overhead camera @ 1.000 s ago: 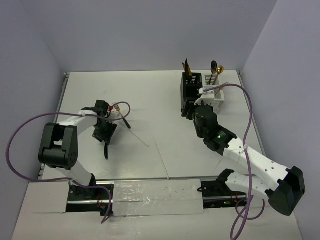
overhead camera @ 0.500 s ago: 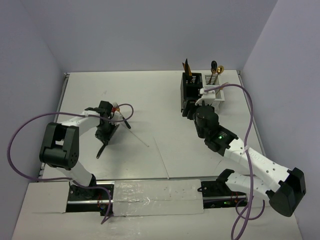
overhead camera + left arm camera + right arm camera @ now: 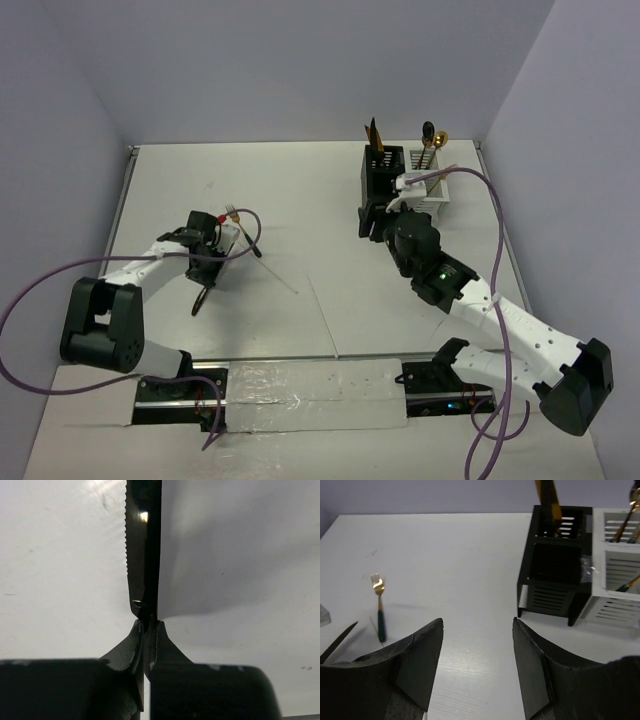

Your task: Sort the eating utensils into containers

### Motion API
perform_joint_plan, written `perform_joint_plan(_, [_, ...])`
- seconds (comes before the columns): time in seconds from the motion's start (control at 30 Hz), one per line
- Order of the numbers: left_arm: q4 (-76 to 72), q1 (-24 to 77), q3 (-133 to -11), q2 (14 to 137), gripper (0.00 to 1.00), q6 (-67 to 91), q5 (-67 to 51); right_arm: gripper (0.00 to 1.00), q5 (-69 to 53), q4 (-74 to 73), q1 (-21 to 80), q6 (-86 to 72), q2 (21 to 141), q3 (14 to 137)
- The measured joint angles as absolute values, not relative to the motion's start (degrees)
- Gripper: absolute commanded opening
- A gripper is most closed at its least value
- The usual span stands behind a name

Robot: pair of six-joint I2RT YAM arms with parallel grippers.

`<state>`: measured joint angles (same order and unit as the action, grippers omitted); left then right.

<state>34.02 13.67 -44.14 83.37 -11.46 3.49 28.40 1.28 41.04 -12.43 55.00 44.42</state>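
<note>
Left gripper (image 3: 148,625) is now clamped on the black knife (image 3: 144,545). The fingertips pinch it at the base of the blade and the serrated edge runs away from the wrist camera. A second ago those jaws stood apart over the knife, which lay nearly straight toward the near edge of the table (image 3: 300,190). Half a second ago they had closed. The knife's free end has swung a bit left since the start. From above it angles down-left out of the gripper, on the left half of the table. Can't tell if it is off the surface. The left arm's shoulder block has also dropped toward the near-left corner.

The fork (image 3: 379,611), gold head and dark handle, lies flat just beyond the left gripper and hasn't moved. A short white stick (image 3: 278,277) and a longer white stick (image 3: 324,318) lie mid-table, same as before.

Right gripper (image 3: 477,622) has its fingers spread with nothing between them, same gap as earlier. It sits just in front of the black caddy (image 3: 555,575), barely shifted. The white caddy (image 3: 620,565) is joined to the black one's right side. A gold blade (image 3: 548,500) stands in the black caddy and gold spoons (image 3: 433,140) stand in the white one, all unchanged.
</note>
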Motion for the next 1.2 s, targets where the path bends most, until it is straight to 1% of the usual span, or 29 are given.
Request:
perform_joint_plan(0.2, [31.46,13.45,-43.94,79.05,0.00,-11.38,3.16,0.65,18.24,4.10,41.36,-16.38,58.13,44.42])
perform_joint_plan(0.33, [30.89,13.43,-43.94,78.22,0.00,-11.20,2.85,0.69,13.50,6.37,42.37,-20.14,62.65,44.42])
perform_joint_plan(0.4, [30.92,13.43,-43.94,78.06,0.00,-11.20,2.59,0.75,11.90,8.23,43.13,-22.44,65.06,44.42])
perform_joint_plan(0.43, [30.94,13.43,-43.94,77.93,0.00,-11.20,2.48,0.87,10.96,9.56,43.62,-23.64,66.61,44.42])
perform_joint_plan(0.47, [30.94,13.43,-43.94,77.78,0.00,-11.20,2.35,0.93,10.20,11.44,44.18,-25.17,68.38,44.42])
perform_joint_plan(0.57, [30.94,13.43,-43.94,77.12,0.00,-11.18,2.04,0.94,7.97,16.84,46.48,-28.88,74.59,44.51])
perform_joint_plan(0.6, [30.94,13.43,-43.97,76.77,0.00,-11.18,1.91,0.93,7.25,18.39,47.37,-30.37,77.14,44.73])
perform_joint_plan(0.7, [30.96,13.43,-43.97,75.70,0.00,-11.16,1.54,0.88,5.02,22.72,49.36,-34.83,84.73,45.76])
perform_joint_plan(0.73, [30.98,13.43,-43.99,75.31,0.00,-11.14,1.32,0.81,4.25,24.25,49.82,-36.69,87.42,46.41])
perform_joint_plan(0.93, [31.05,13.41,-44.95,73.78,0.00,-10.87,-0.38,0.65,-0.93,31.75,50.87,-46.04,100.95,53.01])
perform_joint_plan(1.2, [31.16,13.41,-46.76,73.78,0.00,-10.79,-2.33,0.64,-4.36,38.46,53.69,-54.52,115.07,65.34])
